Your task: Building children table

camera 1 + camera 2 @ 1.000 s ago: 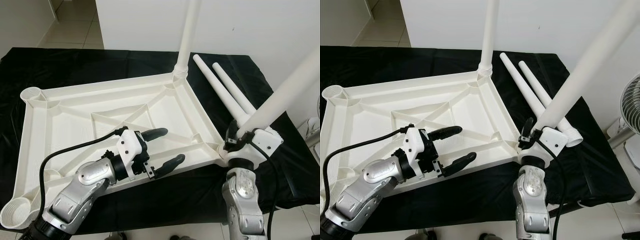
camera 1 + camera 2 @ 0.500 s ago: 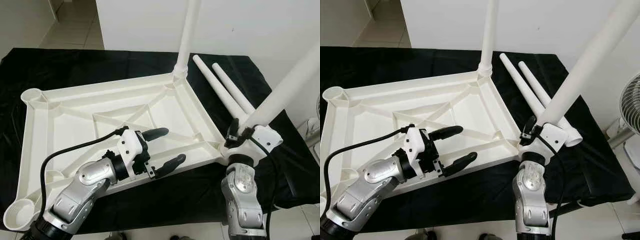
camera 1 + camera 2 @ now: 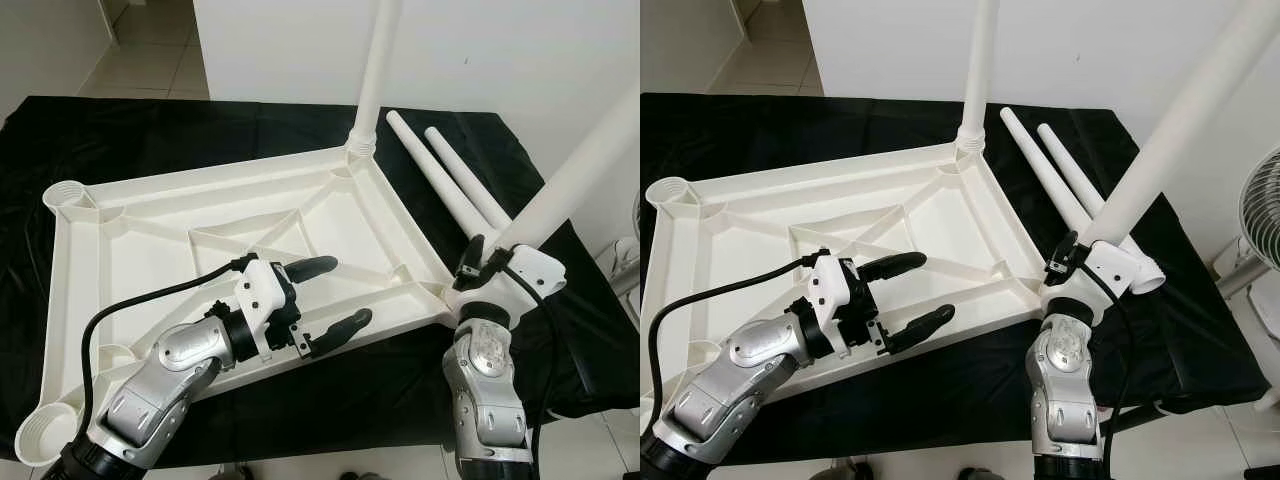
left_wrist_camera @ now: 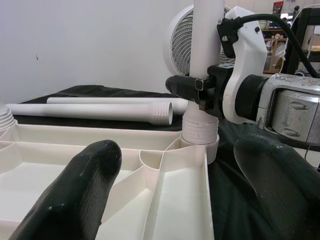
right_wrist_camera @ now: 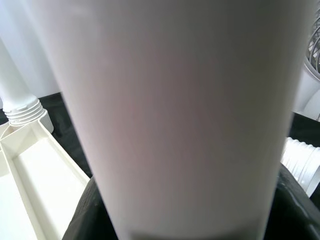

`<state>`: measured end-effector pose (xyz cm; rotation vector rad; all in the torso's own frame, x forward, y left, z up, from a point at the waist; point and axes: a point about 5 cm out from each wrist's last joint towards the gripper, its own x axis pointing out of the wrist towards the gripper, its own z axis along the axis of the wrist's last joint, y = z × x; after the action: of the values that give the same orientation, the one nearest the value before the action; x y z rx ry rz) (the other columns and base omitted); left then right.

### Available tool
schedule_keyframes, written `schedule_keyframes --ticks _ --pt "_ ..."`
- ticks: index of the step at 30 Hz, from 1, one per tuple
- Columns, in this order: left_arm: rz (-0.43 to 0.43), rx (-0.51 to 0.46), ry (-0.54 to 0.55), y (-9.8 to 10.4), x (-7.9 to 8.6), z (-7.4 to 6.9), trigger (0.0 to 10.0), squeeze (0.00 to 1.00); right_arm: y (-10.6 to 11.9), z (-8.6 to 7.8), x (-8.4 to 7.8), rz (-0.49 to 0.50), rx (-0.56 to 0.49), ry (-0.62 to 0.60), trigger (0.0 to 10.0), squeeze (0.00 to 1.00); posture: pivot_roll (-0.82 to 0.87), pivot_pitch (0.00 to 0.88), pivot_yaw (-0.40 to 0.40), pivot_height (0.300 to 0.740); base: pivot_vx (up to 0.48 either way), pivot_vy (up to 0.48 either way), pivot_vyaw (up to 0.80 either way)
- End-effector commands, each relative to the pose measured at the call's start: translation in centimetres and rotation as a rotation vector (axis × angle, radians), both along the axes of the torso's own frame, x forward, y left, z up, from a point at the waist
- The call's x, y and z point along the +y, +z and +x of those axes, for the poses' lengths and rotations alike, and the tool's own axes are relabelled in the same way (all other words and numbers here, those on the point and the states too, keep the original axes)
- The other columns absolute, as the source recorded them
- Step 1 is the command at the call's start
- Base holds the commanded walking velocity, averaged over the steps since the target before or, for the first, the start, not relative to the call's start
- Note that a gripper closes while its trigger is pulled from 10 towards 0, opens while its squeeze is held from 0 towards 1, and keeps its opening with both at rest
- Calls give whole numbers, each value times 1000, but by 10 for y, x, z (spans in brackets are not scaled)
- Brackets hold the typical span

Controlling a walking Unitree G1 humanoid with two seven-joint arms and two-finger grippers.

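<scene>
You could not read any writing or brand name on the parts.

The white table top [image 3: 250,240] lay upside down on the bench [image 3: 120,130], which had a black cloth over it. You could see the ribs and the round sockets at its corners. One white leg [image 3: 375,70] stood straight up in the far corner socket. Two loose legs [image 3: 450,180] lay side by side on the cloth, just beside the right edge of the table top.

Your right tool [image 3: 478,262] was closed around a fourth leg [image 3: 590,150], down near its bottom end. That leg stood upright in the near right corner socket. In the left wrist view the screw end of the leg sat in the socket, with the right tool [image 4: 200,90] holding it just above.

Your left tool [image 3: 330,295] was over the near part of the table top, with its two black fingers [image 3: 312,266] spread wide apart and holding nothing. It pointed toward the corner where the right tool was, but stayed well apart from it.

A white wall stood behind the bench. The floor had pale tiles [image 3: 140,50]. A white fan [image 3: 1262,220] stood to the right of the bench.
</scene>
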<state>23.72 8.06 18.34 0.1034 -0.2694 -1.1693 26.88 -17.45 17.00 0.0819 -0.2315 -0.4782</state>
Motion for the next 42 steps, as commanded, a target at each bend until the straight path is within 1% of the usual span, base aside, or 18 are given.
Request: schedule_keyframes --ticks 1,7,14,15,16,17,23,31,32,33,36,38,39,40,41,42 --pt "37 -11 -89 -2 -3 -7 10000 0 -27 -5 -13 44 135 -92 10000 0 11 125 -25 740 0 0 0" --pt "37 -11 -88 -3 -3 -7 10000 0 -26 -4 -12 25 132 -83 10000 0 11 122 -28 740 0 0 0" --pt "36 -10 -86 -3 -3 -7 10000 0 -23 -4 -13 9 103 -52 10000 0 10 122 -29 740 0 0 0" --pt "35 -11 -85 -3 -3 -7 10000 0 -22 -4 -14 5 100 -46 10000 396 10 122 -29 740 0 0 0" --pt "35 -11 -85 -3 -3 -7 10000 0 -22 -4 -15 2 97 -42 10000 396 10 122 -29 740 0 0 0" --pt "35 -11 -85 -3 -3 -7 10000 0 -21 -4 -16 3 92 -38 10000 1000 10 121 -29 740 0 0 0" --pt "34 -10 -85 -3 -4 -7 10000 0 -20 -3 -20 -5 84 -37 10000 1000 9 120 -29 740 0 0 0" --pt "32 -11 -83 -3 -4 -7 10000 0 -18 -2 -19 -27 72 -15 10000 1000 9 119 -30 740 0 0 0" --pt "32 -11 -83 -3 -4 -7 10000 0 -17 -2 -18 -23 68 2 10000 808 9 119 -30 740 0 0 0" --pt "32 -11 -82 -3 -4 -7 10000 0 -15 -1 -18 -31 55 25 10000 0 11 120 -30 740 0 0 0" --pt "31 -11 -81 -3 -4 -7 10000 0 -13 1 -18 -34 45 58 10000 0 11 120 -30 740 0 0 0" --pt "32 -12 -80 -3 -4 -7 10000 0 -5 4 -22 -58 10 129 10000 0 9 121 -30 740 0 0 0" --pt "32 -13 -80 -3 -4 -6 10000 0 -2 6 -24 -61 -6 186 10000 0 9 121 -30 740 0 0 0" --pt "32 -13 -80 -3 -4 -6 10000 0 -2 6 -24 -61 -6 186 10000 0 9 121 -30 740 0 0 0" --pt "32 -13 -79 -3 -4 -6 10000 0 0 7 -25 -62 -16 222 10000 0 9 121 -30 740 0 0 0" --pt "31 -13 -79 -2 -4 -6 10000 0 4 9 -27 -66 -27 286 1765 0 4 124 -28 740 0 0 0"
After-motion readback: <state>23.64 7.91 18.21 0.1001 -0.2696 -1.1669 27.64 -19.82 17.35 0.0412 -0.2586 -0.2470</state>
